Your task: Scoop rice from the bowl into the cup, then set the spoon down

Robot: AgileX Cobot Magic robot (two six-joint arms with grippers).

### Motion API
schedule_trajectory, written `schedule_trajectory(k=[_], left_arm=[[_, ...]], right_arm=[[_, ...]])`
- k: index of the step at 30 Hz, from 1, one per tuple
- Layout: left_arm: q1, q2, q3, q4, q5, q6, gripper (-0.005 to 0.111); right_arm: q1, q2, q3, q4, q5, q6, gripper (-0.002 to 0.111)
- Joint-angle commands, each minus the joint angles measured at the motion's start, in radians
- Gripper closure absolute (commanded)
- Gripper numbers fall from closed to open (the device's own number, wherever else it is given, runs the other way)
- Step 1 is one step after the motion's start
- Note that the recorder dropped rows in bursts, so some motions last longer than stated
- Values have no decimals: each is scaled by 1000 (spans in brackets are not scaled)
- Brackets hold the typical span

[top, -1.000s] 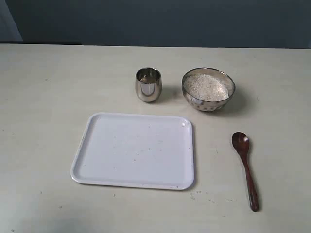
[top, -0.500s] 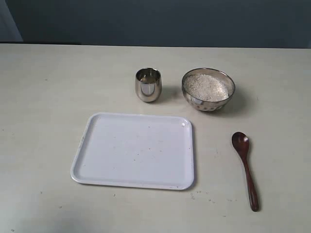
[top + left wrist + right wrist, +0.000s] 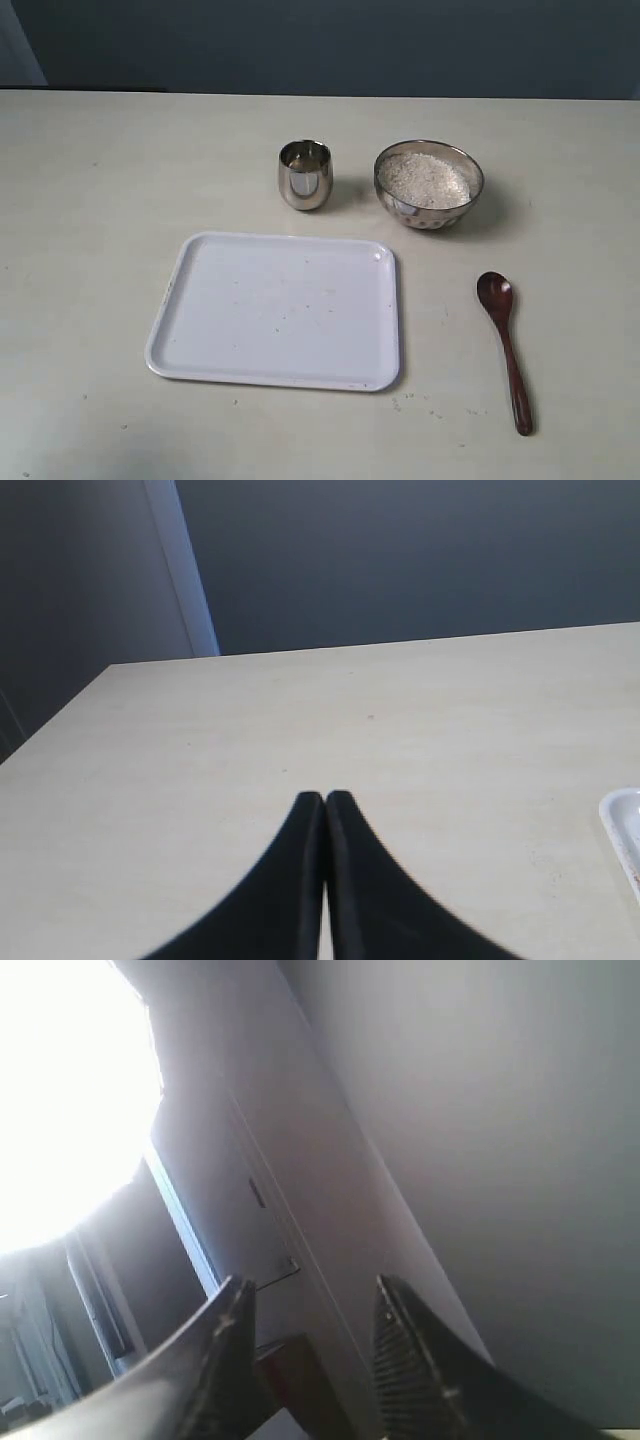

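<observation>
Exterior view, nearest first: the spoon (image 3: 505, 350) lay flat on the table (image 3: 100, 200), at about four o'clock from the white tray (image 3: 160, 345), its oval bowl turned toward twelve o'clock and its slim handle running back toward six. Nothing was touching it. The tray sat bare in the middle. Beyond it, the cup (image 3: 305, 175) stood upright at twelve o'clock from the tray, and the bowl (image 3: 428, 214) stood near it at about one o'clock, heaped with rice (image 3: 424, 178). No arm appeared in this view. In the left wrist view, the left gripper (image 3: 325, 810) had its fingers pressed together, empty, over bare table. In the right wrist view, the right gripper (image 3: 310, 1295) had its fingers spread apart with nothing between them, and it faced a wall, not the table. The task looked unstarted, with the pickup as the step in hand. Next, the right arm would probably need to turn down toward the spoon's handle and close on it.
</observation>
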Motion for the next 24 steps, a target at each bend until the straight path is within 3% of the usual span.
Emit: schedule_trajectory(k=[1,18,20,22,24], left_arm=[[-2,-4,-3,-1,-13,-2,106],[-2,-4,-3,-1,-13,-2,106],[-2,-4,-3,-1,-13,-2,106],[-2,-4,-3,-1,-13,-2,106],[-2,-4,-3,-1,-13,-2,106]], right_arm=[[0,5,-5,-10,-3,22,71],[0,5,-7,-84,3,110,73],[0,10,-18,-221,129,275,75],[0,40,-48,-507,200,500,77],[0,88,-84,-695,184,529,78]])
